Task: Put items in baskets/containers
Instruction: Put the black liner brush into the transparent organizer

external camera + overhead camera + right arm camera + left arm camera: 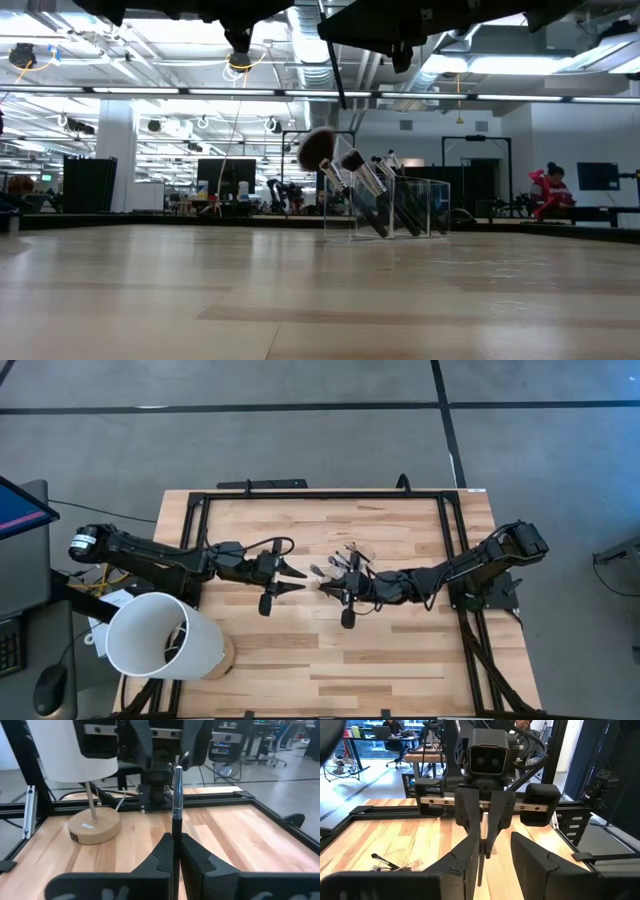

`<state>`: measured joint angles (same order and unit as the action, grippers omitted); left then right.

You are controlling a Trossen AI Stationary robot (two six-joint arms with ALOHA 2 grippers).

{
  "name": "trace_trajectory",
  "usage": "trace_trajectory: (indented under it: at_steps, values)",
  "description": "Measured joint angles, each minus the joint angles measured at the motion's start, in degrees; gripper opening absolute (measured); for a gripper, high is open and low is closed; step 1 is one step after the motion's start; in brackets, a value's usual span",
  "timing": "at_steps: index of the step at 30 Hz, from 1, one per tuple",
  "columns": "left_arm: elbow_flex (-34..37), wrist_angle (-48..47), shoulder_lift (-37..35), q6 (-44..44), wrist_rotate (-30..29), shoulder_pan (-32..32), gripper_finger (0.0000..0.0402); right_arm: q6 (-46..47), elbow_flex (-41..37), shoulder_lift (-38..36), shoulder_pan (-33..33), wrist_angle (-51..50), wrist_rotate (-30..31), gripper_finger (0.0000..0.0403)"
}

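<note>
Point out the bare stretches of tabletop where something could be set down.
Free: the near half of the wooden table, right of the white cylinder, and the far-left strip by the black frame. Crowded: the middle, where both end effectors meet, and the clear box of brushes just behind.

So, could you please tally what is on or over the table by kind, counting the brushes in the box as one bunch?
Robot arms: 2 (left arm, right arm)
Clear plastic box: 1
Bunch of makeup brushes in it: 1
Held makeup brush, in the right tool: 1
White lamp: 1
Total: 6
</note>
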<state>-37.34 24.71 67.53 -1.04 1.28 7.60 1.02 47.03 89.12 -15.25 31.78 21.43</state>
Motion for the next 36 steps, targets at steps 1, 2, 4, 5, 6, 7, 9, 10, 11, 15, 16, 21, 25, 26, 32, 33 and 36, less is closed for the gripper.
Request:
trace_trajectory:
  at_steps: [1, 2, 4, 5, 6, 7, 9, 10, 11, 15, 16, 21, 25, 26, 32, 33, 36]
  values:
    - [0.0, 0.0, 0.0, 0.0, 0.0, 0.0, 0.0113, 0.0, 0.0, 0.0, 0.0, -0.1, 0.1, 0.0005]
    - [0.0, 0.0, 0.0, 0.0, 0.0, 0.0, 0.0113, 0.0, 0.0, 0.0, 0.0, -0.3, 0.5, 0.0007]
    - [0.0, 0.0, 0.0, 0.0, 0.0, 0.0, 0.0113, 0.0, 0.0, 0.0, -0.1, -1.0, 1.9, 0.0013]
    - [0.0, 0.0, 0.0, -0.1, 0.0, -0.2, 0.0113, 0.0, 0.0, 0.0, -0.1, -1.5, 2.8, 0.0016]
    - [0.0, 0.0, 0.0, -0.1, 0.0, -0.4, 0.0113, 0.0, 0.0, 0.0, 0.0, -1.8, 3.4, 0.0018]
    - [0.0, 0.0, 0.0, -0.2, 0.0, -0.6, 0.0113, 0.0, 0.0, 0.0, 0.0, -1.9, 4.0, 0.0018]
    - [0.0, 0.1, 0.0, -0.2, 0.0, -1.1, 0.0113, -0.5, 0.0, 0.0, 0.0, -1.9, 4.2, 0.0015]
    - [0.0, 0.1, 0.0, -0.2, -0.1, -1.2, 0.0113, -0.8, 0.0, 0.0, 0.0, -1.9, 4.2, 0.0012]
    - [0.0, 0.1, 0.0, -0.1, -0.1, -1.3, 0.0113, -1.1, 0.0, 0.0, 0.0, -2.0, 4.2, 0.0008]
    - [0.5, 0.2, 0.0, 0.4, 0.0, -1.2, 0.0113, -1.5, 0.0, 0.0, 0.4, -2.2, 4.1, 0.0007]
    - [0.8, 0.2, 0.0, 0.9, 0.0, -1.2, 0.0113, -1.4, 0.0, 0.0, 0.6, -2.2, 4.1, 0.0010]
    - [2.3, 1.4, 0.0, 2.8, -1.5, -1.2, 0.0113, -1.0, 0.0, 0.0, 2.0, -2.0, 1.0, 0.0019]
    - [2.7, 2.8, 0.0, 4.0, -1.7, -1.2, 0.0113, -1.1, 0.0, 0.0, 2.8, -1.3, -0.5, 0.0007]
    - [2.7, 2.8, 0.0, 4.2, -1.7, -1.2, 0.0113, -1.4, 0.0, 0.0, 3.1, -1.4, -0.5, 0.0005]
    - [2.7, 2.9, 0.3, 5.0, -1.8, -0.2, 0.0113, -1.2, 0.0, 0.0, 6.1, -1.2, -1.5, 0.0017]
    - [2.7, 3.0, 0.4, 5.0, -1.9, 0.1, 0.0113, -0.9, 0.0, 0.0, 6.8, -1.0, -2.9, 0.0018]
    - [3.0, 3.8, 1.1, 5.0, -3.8, 1.3, 0.0113, -0.6, 0.0, 0.1, 8.1, 0.3, -6.2, 0.0016]
